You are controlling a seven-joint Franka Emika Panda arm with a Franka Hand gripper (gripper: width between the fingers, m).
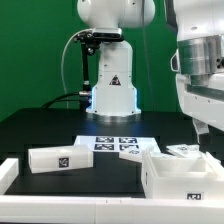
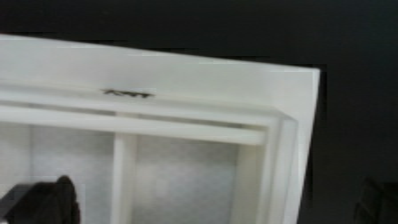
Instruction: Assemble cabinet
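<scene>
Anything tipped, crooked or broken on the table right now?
Nothing stands out. The cabinet body sits level at the exterior view's right, a loose white part lies flat at that view's left, and the marker board lies between them.

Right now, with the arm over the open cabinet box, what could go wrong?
1. The hand sits close over the cabinet box; a slightly off descent could hit its rim and shove it.
2. The wrist view is blurred and shows only one corner, so alignment is hard to confirm.
</scene>
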